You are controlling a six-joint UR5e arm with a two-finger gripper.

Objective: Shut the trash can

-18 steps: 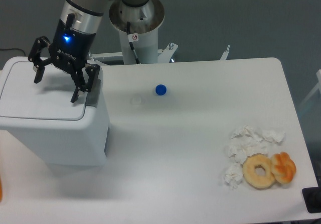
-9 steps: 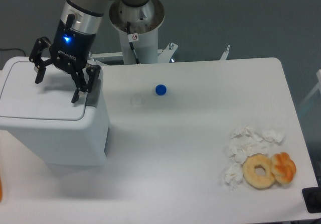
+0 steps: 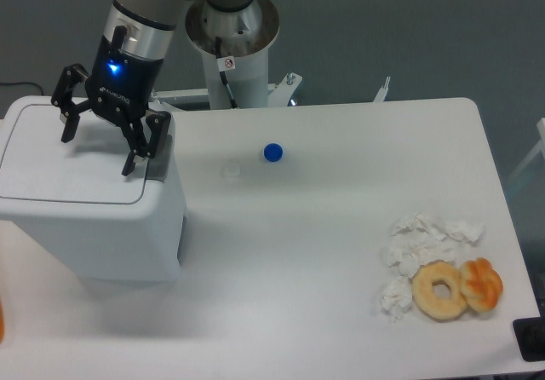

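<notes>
White and boxy, the plastic trash can (image 3: pixel 89 218) sat at the table's (image 3: pixel 341 227) left end, its flat lid down; the black two-finger pincer (image 3: pixel 96 152) hung over the lid, fingers spread apart, empty.

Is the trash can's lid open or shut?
Shut. The lid lies flat on the trash can, no inside showing; the open gripper hovers above it.

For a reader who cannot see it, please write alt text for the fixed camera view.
A robot arm's open black gripper hovers over the flat, closed lid of a white trash can at the left of a white table. A small blue cap lies mid-table; crumpled tissues and a doughnut and a bread roll lie at the right.
</notes>
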